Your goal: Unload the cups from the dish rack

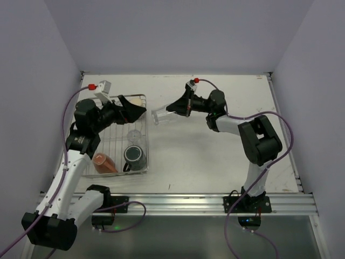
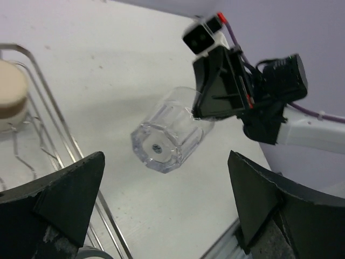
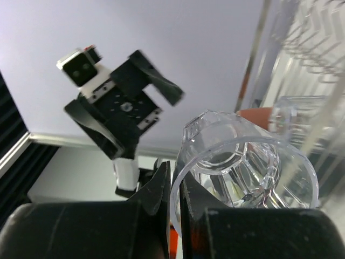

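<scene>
The dish rack (image 1: 108,143) stands at the left. It holds an orange-red cup (image 1: 105,162) lying on its side, a dark handled mug (image 1: 134,156), a clear glass (image 1: 133,135) and a beige cup (image 1: 138,100) at the far corner. My right gripper (image 1: 172,109) is shut on the rim of another clear glass (image 1: 161,116) and holds it tilted in the air just right of the rack. In the right wrist view its fingers (image 3: 161,186) pinch the glass wall (image 3: 242,162). My left gripper (image 1: 136,111) is open and empty over the rack's far right corner, facing the held glass (image 2: 170,135).
The rack's wire side (image 2: 54,121) and the beige cup (image 2: 11,97) lie at the left of the left wrist view. The right arm (image 1: 259,137) bends across the table's right half. White walls close in the table on three sides.
</scene>
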